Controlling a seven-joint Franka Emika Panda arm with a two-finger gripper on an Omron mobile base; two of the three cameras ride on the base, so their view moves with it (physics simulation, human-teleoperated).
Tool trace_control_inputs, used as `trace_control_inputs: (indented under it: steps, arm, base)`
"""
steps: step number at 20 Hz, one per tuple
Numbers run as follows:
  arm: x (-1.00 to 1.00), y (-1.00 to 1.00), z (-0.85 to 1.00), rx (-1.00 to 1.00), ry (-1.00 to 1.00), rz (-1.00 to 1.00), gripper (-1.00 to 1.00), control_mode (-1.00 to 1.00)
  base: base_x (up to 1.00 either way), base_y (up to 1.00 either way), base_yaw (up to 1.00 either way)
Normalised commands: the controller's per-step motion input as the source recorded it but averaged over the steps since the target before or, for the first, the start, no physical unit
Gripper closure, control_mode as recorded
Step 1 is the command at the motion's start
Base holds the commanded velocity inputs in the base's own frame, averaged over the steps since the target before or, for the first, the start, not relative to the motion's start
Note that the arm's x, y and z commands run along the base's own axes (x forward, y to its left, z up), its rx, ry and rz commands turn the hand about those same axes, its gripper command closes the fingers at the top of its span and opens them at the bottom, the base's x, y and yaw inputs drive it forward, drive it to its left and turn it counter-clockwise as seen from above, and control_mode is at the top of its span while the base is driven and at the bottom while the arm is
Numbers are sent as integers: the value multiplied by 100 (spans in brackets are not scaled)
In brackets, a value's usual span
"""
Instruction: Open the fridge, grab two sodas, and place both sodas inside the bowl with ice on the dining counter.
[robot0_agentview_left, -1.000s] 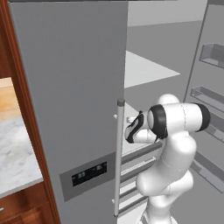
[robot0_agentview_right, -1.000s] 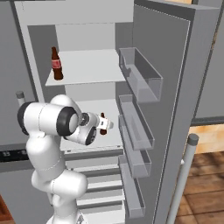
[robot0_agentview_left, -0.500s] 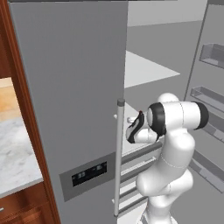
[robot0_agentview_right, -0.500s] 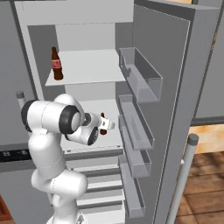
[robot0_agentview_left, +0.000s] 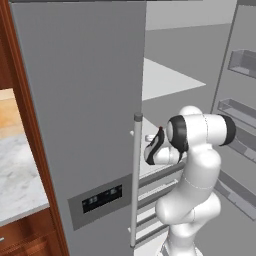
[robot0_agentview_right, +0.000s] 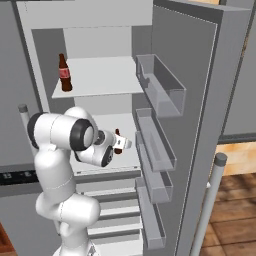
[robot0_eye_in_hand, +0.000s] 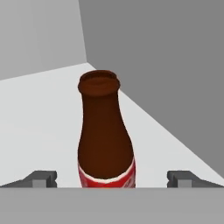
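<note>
Standing between pincer (robot0_eye_in_hand: 112, 179) fingertips — soda (robot0_eye_in_hand: 105, 140)

soda bottle (robot0_eye_in_hand: 105, 135): base cut off at bottom edge of hand view | gripper (robot0_agentview_right: 119, 143): fingertips mostly hidden, bottle contact indeterminate | fridge (robot0_agentview_left: 85, 125): top and bottom cut by frame

place: home kitchen, rendered | evidence: grey side-by-side fridge (robot0_agentview_right: 200, 75) open, door bins (robot0_agentview_right: 160, 90), soda bottle (robot0_agentview_right: 63, 73) on shelf | left: reddish wood cabinet (robot0_agentview_left: 20, 90), marble surface (robot0_agentview_left: 17, 175) | right: wood floor (robot0_agentview_right: 235, 210)
</note>
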Motion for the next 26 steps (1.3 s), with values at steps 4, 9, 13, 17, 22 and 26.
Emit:
trace_control_inputs:
  steps: [4, 9, 13, 17, 22, 26]
  arm:
    - [14, 0, 0, 0, 0, 0, -100, -100]
    - [17, 0, -5, 0, 2, 0, -100, -100]
    - [7, 0, -17, 0, 0, 0, 100, -100]
    - [0, 0, -11, 0, 1, 0, 100, -100]
    - [-5, 0, -5, 0, 0, 0, 100, -100]
    - [-48, 0, 0, 0, -9, 0, 100, -100]
  base:
    - [0, 0, 0]
    - [0, 0, 0]
    - [0, 0, 0]
    - [0, 0, 0]
    - [0, 0, 0]
    - [0, 0, 0]
